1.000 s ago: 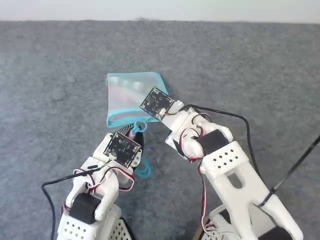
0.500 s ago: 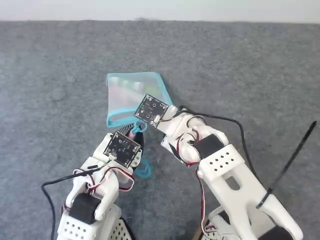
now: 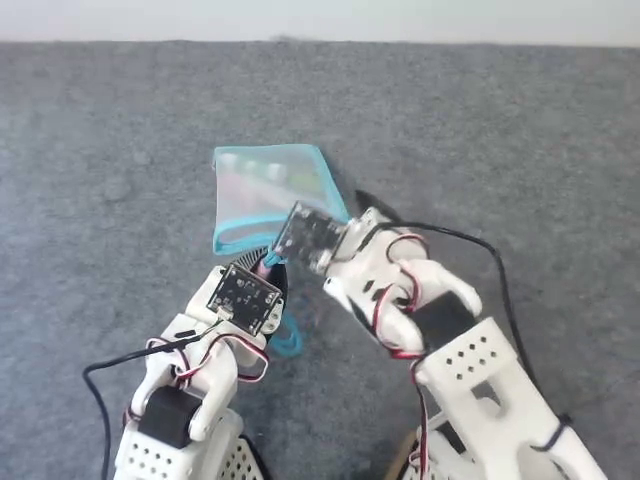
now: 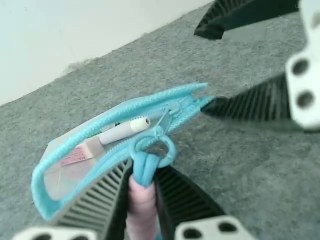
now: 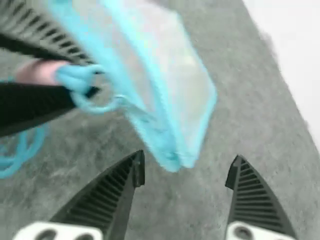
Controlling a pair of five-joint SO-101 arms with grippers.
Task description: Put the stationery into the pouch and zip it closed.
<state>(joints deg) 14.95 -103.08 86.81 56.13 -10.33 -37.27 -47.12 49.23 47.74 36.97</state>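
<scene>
Right claw (image 5: 187, 160) drew back, apart, at pouch (image 3: 265, 185) end. Left claw (image 4: 144, 169) clamped on zip loop (image 4: 155, 146). Zipping stage; next likely: pin pouch, pull.

Soft, even light from above in the high view; grey carpet (image 3: 120, 330) lit flat, no glare. White wall (image 3: 320, 20) along the top edge of the frame nearly washed out. Shadows faint and soft-edged beneath the arms. Circuit board (image 3: 308, 238) at centre frame smeared with blur; the rest crisp. Left wrist view: wall blown bright, pouch (image 4: 115, 140) and zip pull (image 4: 150, 150) fairly clear, left gripper's fingers (image 4: 185, 200) close to the lens gone soft. Right wrist view: pouch streaked with heavy blur, its see-through side glowing pale; right gripper's fingers (image 5: 110, 195) sharper
</scene>
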